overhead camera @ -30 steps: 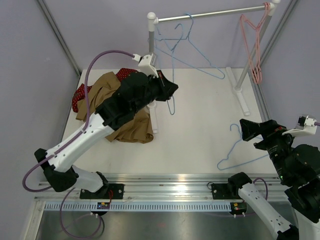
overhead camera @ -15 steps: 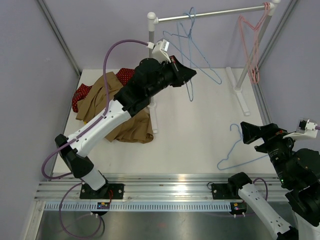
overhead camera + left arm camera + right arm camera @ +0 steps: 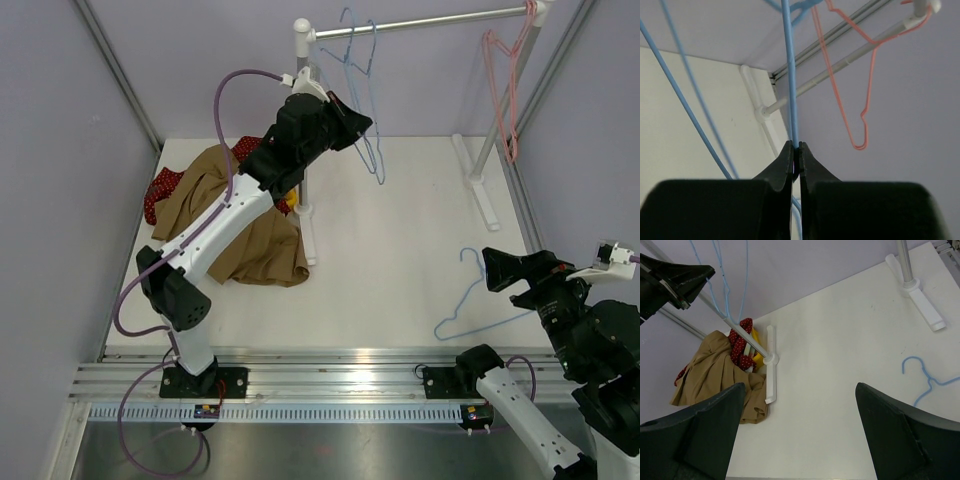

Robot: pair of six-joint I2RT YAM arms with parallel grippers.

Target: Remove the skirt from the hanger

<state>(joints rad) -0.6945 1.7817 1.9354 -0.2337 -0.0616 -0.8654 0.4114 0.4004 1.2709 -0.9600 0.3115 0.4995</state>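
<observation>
Robotics lab test cell: lavender wall panels (image 3: 60, 150) in aluminium framing (image 3: 113, 65) enclose a white table (image 3: 400, 260); left arm (image 3: 215, 225) and right arm (image 3: 590, 340) bolt to a metal rail (image 3: 340, 360) before a small garment rack (image 3: 430, 23).

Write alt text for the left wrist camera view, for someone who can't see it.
The left claw is pinched shut on the blue hanger, its wire running straight up. Behind, a pink hanger hangs from the rail, with the white table at left.

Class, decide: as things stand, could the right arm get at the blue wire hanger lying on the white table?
Probably yes. The right gripper hangs open close by the blue wire hanger lying on the white table, with nothing between them.
</observation>
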